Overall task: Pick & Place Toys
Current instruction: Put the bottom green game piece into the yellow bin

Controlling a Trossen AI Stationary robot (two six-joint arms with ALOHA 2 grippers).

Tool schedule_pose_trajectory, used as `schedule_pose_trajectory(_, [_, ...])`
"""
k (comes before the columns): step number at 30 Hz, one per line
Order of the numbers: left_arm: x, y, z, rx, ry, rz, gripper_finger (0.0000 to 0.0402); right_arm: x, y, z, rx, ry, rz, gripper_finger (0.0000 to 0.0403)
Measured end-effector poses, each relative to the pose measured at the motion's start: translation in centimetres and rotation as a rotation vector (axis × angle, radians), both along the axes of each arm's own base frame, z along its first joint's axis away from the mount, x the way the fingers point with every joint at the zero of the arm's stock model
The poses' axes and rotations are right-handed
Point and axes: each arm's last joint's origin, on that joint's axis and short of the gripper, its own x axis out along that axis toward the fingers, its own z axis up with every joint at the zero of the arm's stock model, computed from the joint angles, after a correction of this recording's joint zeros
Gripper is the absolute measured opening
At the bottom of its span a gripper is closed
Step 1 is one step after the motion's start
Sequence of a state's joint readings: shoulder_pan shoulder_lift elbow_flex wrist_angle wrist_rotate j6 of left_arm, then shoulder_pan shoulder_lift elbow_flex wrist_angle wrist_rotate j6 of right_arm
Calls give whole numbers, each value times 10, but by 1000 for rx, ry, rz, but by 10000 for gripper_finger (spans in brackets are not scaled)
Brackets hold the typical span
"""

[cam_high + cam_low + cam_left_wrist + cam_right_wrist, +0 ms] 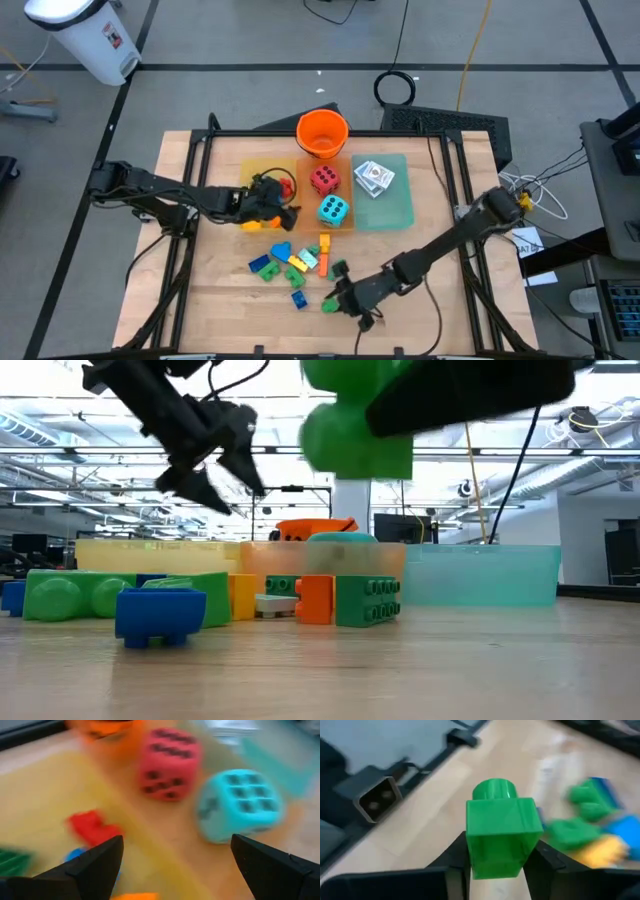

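My right gripper (502, 856) is shut on a green brick (502, 832) and holds it above the table's near middle (331, 304). A loose pile of coloured bricks (290, 262) lies on the wood just left of it. My left gripper (176, 842) is open above the yellow tray (262, 172), with nothing between its fingers. A red brick (92, 827) and other bricks lie on that tray. The red die (323, 180) and the teal die (333, 210) sit just right of the left gripper. White card packs (373, 177) lie on the green tray (395, 212). My right gripper pinches the green brick by two opposite side walls (470, 851) between its two fingers. The brick's stud (495, 789) points away from the gripper. The fingers slant down from the table's right side. The brick (355, 430) is lifted clear of the table.
An orange bucket (322, 132) stands at the far edge behind the trays. In the low view a blue brick (160, 612) and green and orange bricks (340, 600) stand on the wood below the lifted brick. Bare wood lies to the near right (440, 310).
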State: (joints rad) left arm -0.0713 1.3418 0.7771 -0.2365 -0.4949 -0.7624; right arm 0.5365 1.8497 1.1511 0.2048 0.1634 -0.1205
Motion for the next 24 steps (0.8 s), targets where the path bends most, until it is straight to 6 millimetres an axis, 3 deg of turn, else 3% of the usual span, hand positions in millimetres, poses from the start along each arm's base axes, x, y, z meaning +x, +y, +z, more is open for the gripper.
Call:
schedule_pose_trajectory(6, [17,-18,16,50,-179,-235,374,-23,-28,43,-39,11,-337,113])
schedule_pose_trajectory(10, [27,-32,22,125,-275,-398,374,-42,-52,53,-34,-34,-509,98])
schedule_pose_trajectory(14, [40,-49,16,179,-344,-565,374,-55,-75,53,78,-117,-602,98])
schedule_pose_trajectory(17, [50,-59,8,237,-392,-631,374,-60,-90,42,157,-196,-640,103])
schedule_pose_trajectory(24, [68,-69,-10,376,-480,-683,374,-62,-103,22,279,-277,-556,100])
